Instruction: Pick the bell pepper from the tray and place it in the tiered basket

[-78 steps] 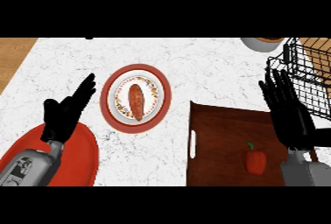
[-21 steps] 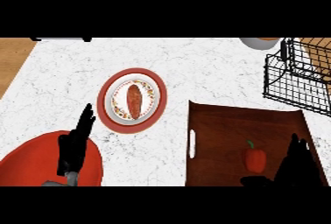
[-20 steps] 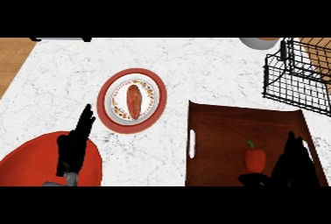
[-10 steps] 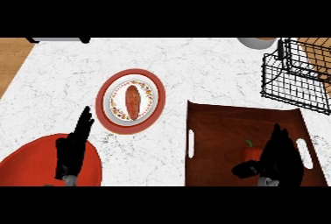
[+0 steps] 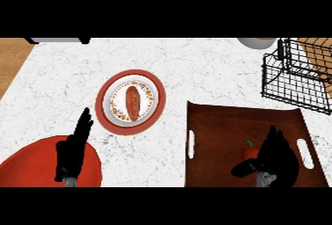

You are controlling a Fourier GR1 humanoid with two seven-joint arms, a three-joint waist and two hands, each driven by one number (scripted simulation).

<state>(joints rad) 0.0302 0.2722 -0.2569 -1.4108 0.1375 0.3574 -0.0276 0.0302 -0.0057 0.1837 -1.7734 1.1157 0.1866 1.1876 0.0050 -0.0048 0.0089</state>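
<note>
Nearest to you, at the lower left, your left hand [image 5: 73, 151] rests with its fingers straight and together, pointing away from you, above the edge of a big red plate [image 5: 32, 165] that is cut by the near edge of the view. At the lower right, your right hand [image 5: 276, 156] is over the dark brown tray [image 5: 224, 127], and it covers most of the bell pepper [image 5: 250, 150]. You see only a small red part of the pepper and its green stem, just left of the palm, so the pepper is on the tray, around the middle of it. The thumb sticks out to the left below the pepper, but you cannot tell if the fingers are closed around the pepper or only lie above it. The tray has white handle slots on its left and right sides. Farther, left of the tray, a red-rimmed plate [image 5: 131, 102] carries a long reddish-brown piece of food [image 5: 133, 101]. At the far right stands the black wire tiered basket [image 5: 295, 77], apart from the tray, and beside it a pale bowl [image 5: 258, 42] shows at the far edge.
</note>
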